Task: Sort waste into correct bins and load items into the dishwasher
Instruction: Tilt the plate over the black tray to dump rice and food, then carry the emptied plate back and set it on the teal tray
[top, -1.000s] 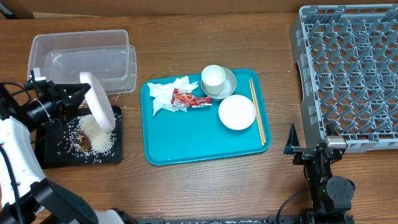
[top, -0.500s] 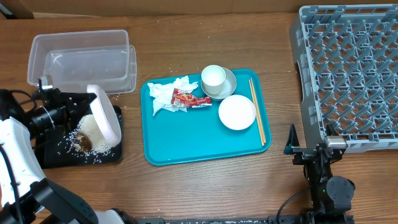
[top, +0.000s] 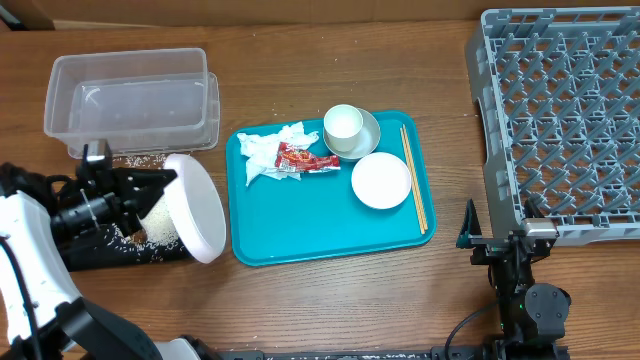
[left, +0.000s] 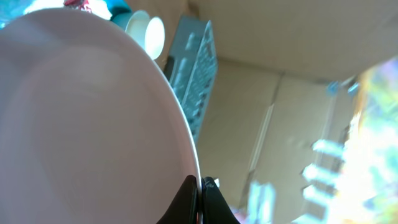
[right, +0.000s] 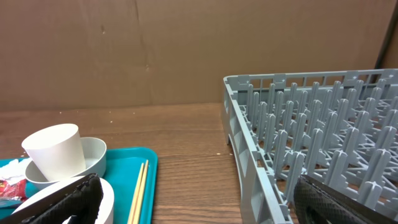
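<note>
Clamping the tilted plate (top: 200, 212) by its rim, the left gripper (top: 165, 190) hangs over the black tray (top: 100, 258) at 8 o'clock, while the right gripper (top: 500, 240) gapes wide at 4 o'clock beside the rack (top: 560, 110).

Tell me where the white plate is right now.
In the overhead view the white plate is on the left, held tilted in the left hand above the right end of the black tray, just left of the teal tray.

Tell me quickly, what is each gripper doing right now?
Left gripper: shut on the rim of the white plate.
Right gripper: open, holding nothing.
</note>
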